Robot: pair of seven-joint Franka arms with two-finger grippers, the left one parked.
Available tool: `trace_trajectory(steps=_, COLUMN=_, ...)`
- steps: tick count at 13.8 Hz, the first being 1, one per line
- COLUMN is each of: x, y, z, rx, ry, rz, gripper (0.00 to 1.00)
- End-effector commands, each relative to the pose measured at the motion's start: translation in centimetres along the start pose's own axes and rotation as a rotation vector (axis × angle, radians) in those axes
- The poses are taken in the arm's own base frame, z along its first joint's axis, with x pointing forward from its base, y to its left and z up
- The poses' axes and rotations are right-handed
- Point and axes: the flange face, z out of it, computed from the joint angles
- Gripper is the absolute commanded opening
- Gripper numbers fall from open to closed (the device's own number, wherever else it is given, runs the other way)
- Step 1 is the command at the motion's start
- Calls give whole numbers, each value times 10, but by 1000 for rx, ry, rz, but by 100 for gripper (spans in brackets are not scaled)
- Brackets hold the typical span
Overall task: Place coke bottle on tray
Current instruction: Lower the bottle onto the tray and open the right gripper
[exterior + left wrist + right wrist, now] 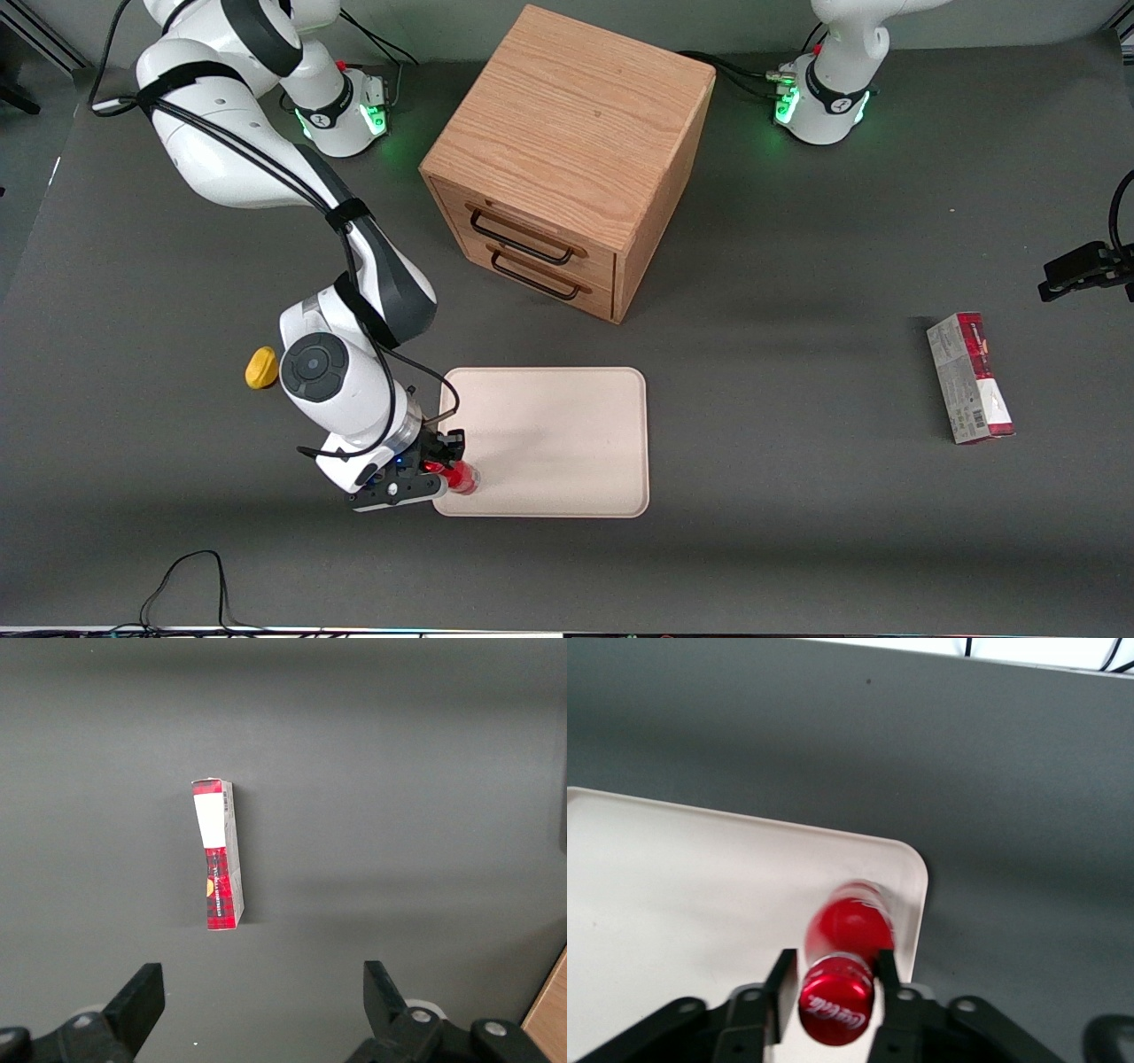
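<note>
1. One glossy red coke bottle (849, 943) with a red cap and narrow neck stands upright, loose between the opening fingers. Its base is over the tray's corner nearest the front camera at the working arm's end; whether it touches the surface cannot be told.
2. The gripper (836, 979) is opening around the coke bottle, its black fingers (780, 979) on either side of the cap, just above that tray corner.
3. The tray (567, 425) is flat, cream, smooth and rectangular, with rounded corners and a low raised rim. Apart from the bottle, it shows bare surface.
4. A wooden drawer cabinet (576, 133) with two dark handles stands farther from the front camera than the tray.
5. A yellow lemon-shaped lump (260, 368) lies near the tray, toward the working arm's end.
6. A red-and-grey carton (970, 378) lies flat, well apart from the tray, toward the parked arm's end.
</note>
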Motion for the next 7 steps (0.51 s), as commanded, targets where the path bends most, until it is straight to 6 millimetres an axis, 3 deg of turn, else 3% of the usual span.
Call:
trace_trajectory(steps=1, x=-2, y=0, z=1, rx=-4, ry=44, rz=6, gripper=100)
trace_trajectory(steps=3, x=1, y=1, z=-4, rx=8, ry=75, rz=15, gripper=100)
trace_trajectory(steps=7, x=9, y=10, z=-56, rx=-15, ry=118, rz=24, gripper=100)
